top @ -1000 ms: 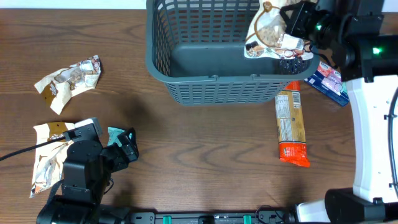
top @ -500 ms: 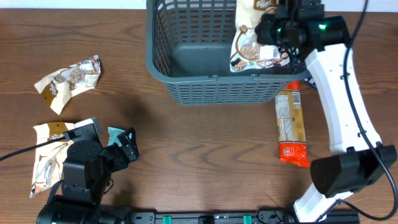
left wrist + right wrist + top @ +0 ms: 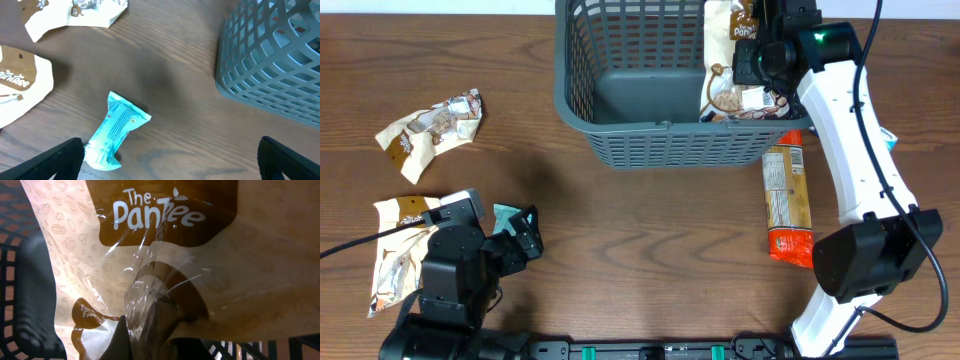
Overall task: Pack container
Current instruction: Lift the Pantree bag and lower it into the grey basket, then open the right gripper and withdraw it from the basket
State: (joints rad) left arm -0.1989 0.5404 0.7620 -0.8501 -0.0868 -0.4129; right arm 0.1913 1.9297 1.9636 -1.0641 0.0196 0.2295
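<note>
I see right gripper (image 3: pixel 752 72) clamped on cream-brown snack bag (image 3: pixel 150 255), hanging below its fingers inside container (image 3: pixel 660 140) | left gripper (image 3: pixel 172 160) spread wide, teal packet (image 3: pixel 117 130) by one finger.

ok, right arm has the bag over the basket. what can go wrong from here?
1. The bag, held by the shut right tool, hangs near the front right corner of the basket; released here, it may catch on the rim instead of reaching the floor.
2. The bag fills the right wrist view, so that camera cannot confirm the drop spot.
</note>
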